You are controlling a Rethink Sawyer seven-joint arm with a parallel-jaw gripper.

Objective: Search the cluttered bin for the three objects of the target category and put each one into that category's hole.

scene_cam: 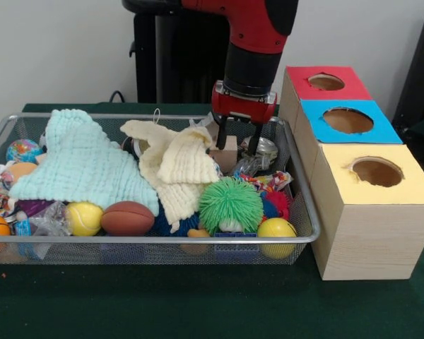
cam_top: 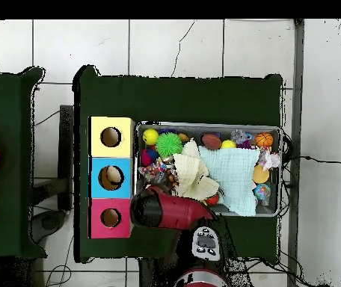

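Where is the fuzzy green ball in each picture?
Front view: the fuzzy green ball sits at the near side of the wire bin, right of the middle, beside a yellow ball.
Overhead view: the same ball lies in the bin's upper left corner.
Shared landmark: the yellow-topped box is the closest box to it in both.

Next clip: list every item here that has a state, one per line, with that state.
hand: open, lowered into the bin's far side around a small wooden block.
cluttered bin: full of toys and cloths.
mint cloth: spread out, draped over toys.
cream cloth: crumpled, lying over toys.
yellow box: hole open.
blue box: something pale shows in its hole.
red box: hole open.
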